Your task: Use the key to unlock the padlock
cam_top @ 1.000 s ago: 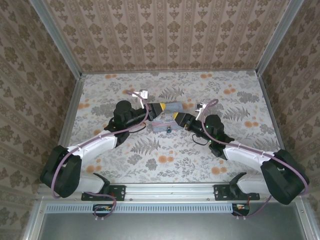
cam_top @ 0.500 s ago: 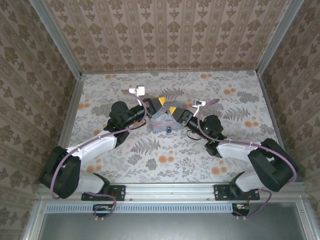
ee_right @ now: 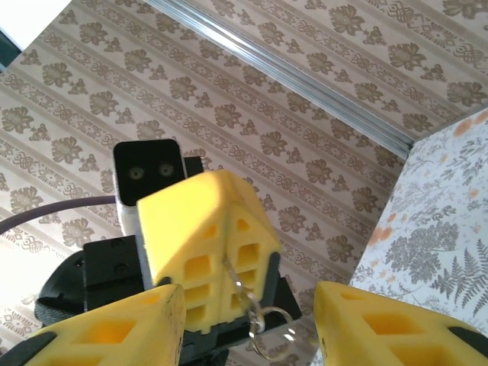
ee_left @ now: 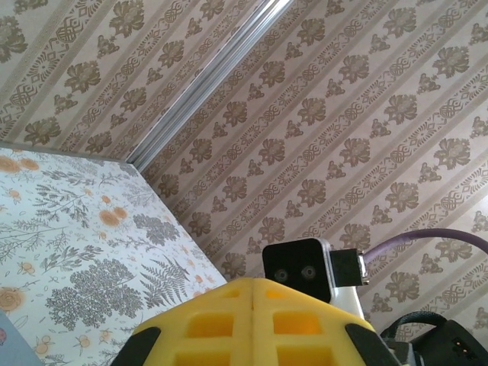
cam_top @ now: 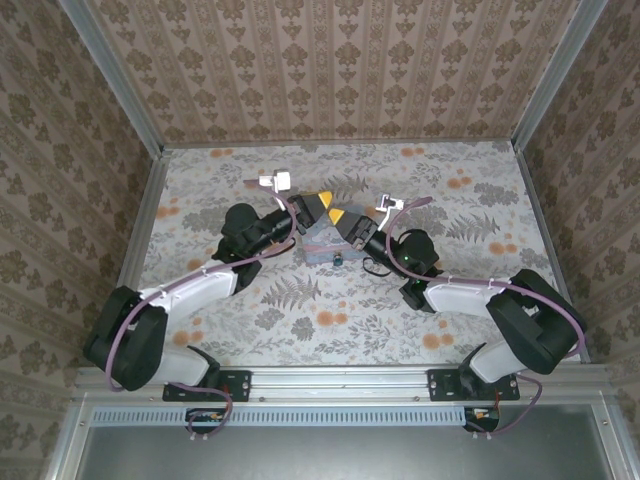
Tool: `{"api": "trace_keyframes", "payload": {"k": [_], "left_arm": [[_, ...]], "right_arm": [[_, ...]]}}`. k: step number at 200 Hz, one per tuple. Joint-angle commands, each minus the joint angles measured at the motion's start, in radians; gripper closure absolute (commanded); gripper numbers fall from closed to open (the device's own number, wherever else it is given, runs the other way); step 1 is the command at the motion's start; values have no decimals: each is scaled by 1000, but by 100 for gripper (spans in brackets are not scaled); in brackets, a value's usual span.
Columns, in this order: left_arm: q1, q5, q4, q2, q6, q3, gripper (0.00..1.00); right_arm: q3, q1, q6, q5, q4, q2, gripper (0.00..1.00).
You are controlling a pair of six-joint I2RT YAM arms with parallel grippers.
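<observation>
Near the centre of the overhead frame, on the floral-patterned desk (cam_top: 450, 190), a tiny dark bluish padlock (cam_top: 340, 260) lay against the near edge of a light blue rectangular tin (cam_top: 320, 247). It sat just below the spot where the two arms' tips met, over the tin's far end. Seen from the right wrist, the yellow left fingers (ee_right: 200, 229) were pressed flat together and pinched a thin metal key (ee_right: 236, 284) at their seam. A small wire ring (ee_right: 258, 326) dangled under the key. The yellow right fingers (ee_right: 381, 324) stood apart at the bottom corners of that frame and held nothing. The left fingers and the key hung between them.
</observation>
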Motion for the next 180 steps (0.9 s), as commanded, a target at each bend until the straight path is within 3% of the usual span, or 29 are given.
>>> {"api": "trace_keyframes", "payload": {"k": [1,130,180], "left_arm": [[-7,-5,65,13,-22,-4,100],[-21,-20,79,23,-25,-10,100],[-23,-29,84,19,-27,-25,100]], "right_arm": [[28,10,2,26,50,11,52],[33,17,10,38,48,28,70],[28,14,9,45,47,19,68]]}}
